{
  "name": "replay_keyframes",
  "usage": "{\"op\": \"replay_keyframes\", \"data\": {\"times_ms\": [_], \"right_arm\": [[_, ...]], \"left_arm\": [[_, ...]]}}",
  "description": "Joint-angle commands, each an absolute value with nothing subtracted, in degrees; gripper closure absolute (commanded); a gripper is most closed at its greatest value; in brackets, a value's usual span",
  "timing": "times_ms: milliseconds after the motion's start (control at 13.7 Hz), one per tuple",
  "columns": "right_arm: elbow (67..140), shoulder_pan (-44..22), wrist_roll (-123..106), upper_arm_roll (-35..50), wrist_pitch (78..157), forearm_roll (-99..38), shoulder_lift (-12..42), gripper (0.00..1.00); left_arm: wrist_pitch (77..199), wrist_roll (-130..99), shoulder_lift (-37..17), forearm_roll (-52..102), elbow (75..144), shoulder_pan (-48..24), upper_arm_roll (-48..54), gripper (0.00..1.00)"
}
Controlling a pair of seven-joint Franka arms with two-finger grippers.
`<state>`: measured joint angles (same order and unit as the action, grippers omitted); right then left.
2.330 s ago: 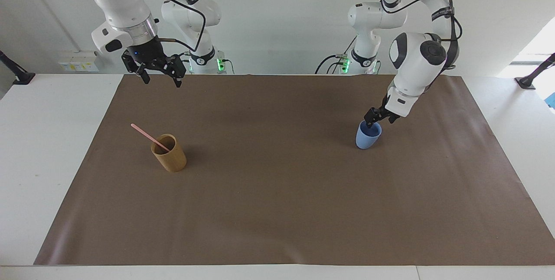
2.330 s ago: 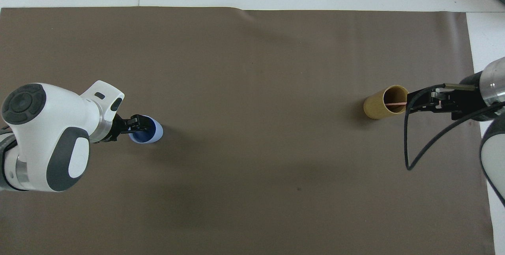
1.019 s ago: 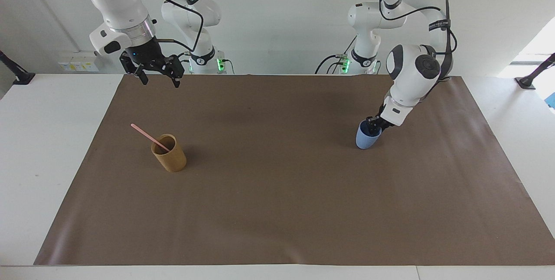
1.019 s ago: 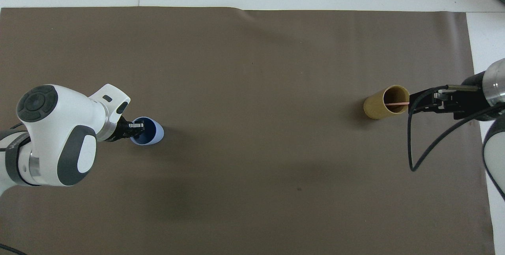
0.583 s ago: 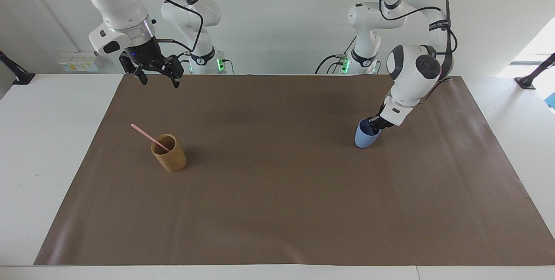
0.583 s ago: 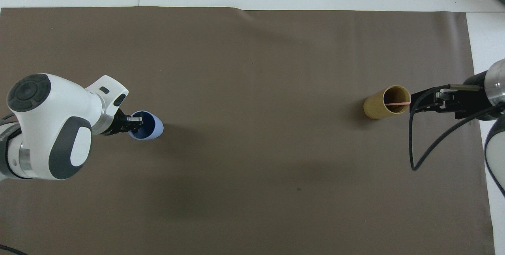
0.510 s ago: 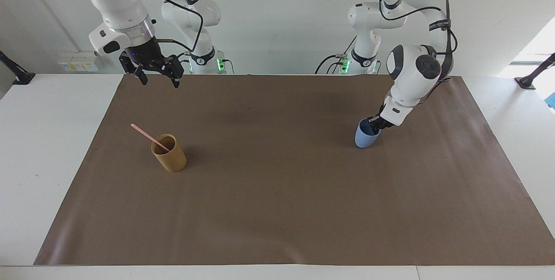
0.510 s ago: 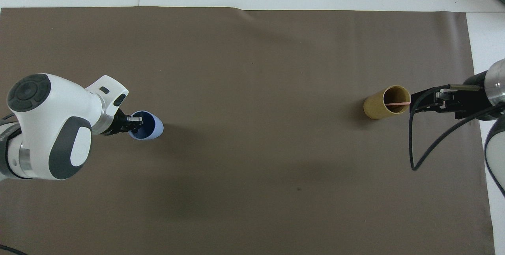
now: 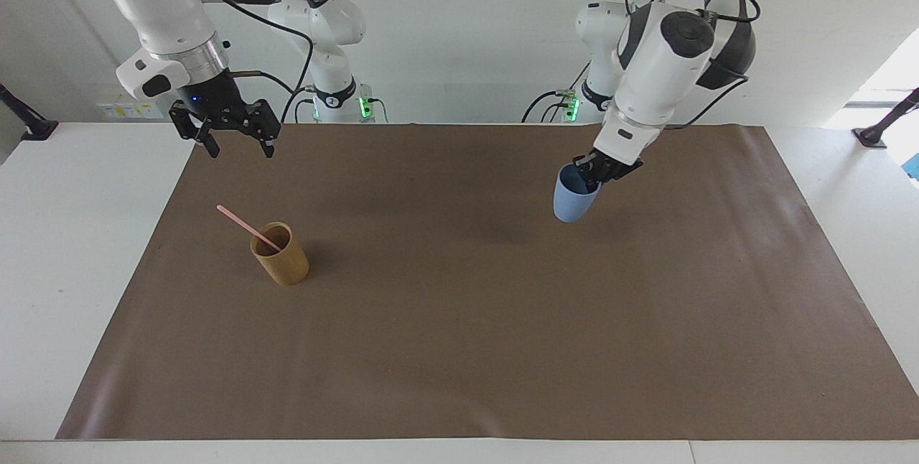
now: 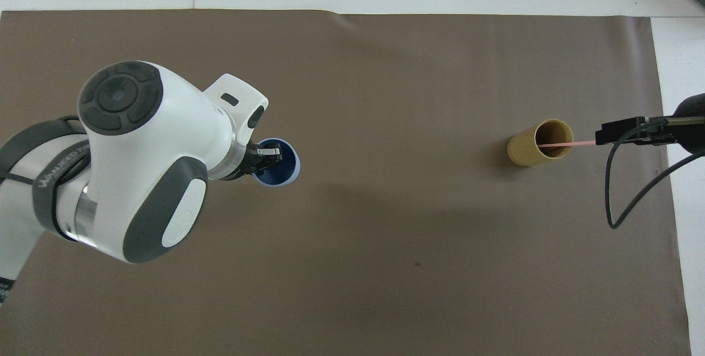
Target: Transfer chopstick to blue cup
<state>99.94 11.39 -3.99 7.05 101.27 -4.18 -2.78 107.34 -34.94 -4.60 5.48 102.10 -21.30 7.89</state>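
Blue cup hangs above the brown mat, its rim pinched by the left gripper. Pink chopstick leans in the wooden cup toward the right arm's end; the right gripper hovers wide open over the mat's edge.

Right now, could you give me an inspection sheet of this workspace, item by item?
Surface: white table under a brown paper mat.
Job's things: thin pale-pink chopstick leaning in the tan wooden-looking cylindrical cup toward the right arm's end; small light-blue tumbler lifted off the mat, tilted.
Clutter: black ridged object at the table's far right corner.
Grippers: left gripper shut on the tumbler's rim, one finger inside; right gripper open, empty, raised above the mat's edge.
Cables: black cables hang along both arms.
Surroundings: white wall, wall sockets, black clamps at the table's ends.
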Motion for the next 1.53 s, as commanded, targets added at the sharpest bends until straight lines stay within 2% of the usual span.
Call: {"op": "replay_keyframes", "data": {"times_ms": [0, 218, 583, 1019, 1311, 1456], "right_arm": [[104.8, 13.6, -7.5, 7.4, 105.5, -6.7, -4.9, 0.0], [108.0, 16.2, -14.1, 7.3, 109.7, -12.3, -5.0, 0.0], [113.9, 20.2, -27.4, 7.1, 117.3, -23.3, -4.0, 0.0], [116.6, 22.3, -30.9, 7.0, 118.5, -25.0, -2.6, 0.01], [116.7, 22.8, -30.1, 7.0, 119.7, -25.0, -2.0, 0.33], [116.7, 22.8, -28.0, 7.0, 121.3, -25.0, -1.8, 0.34]], "left_arm": [[110.3, -41.5, -9.7, 3.9, 100.2, -27.6, 6.9, 1.0], [117.6, -49.2, -13.4, 4.1, 100.3, -31.2, 7.0, 1.0], [119.9, -51.1, -16.3, 3.9, 100.5, -35.7, 6.9, 1.0], [122.8, -51.1, -17.1, 3.8, 100.9, -36.5, 7.0, 1.0], [123.9, -51.0, -19.0, 3.8, 101.9, -36.9, 7.0, 1.0], [124.3, -51.0, -19.1, 3.8, 102.1, -37.0, 7.0, 1.0]]}}
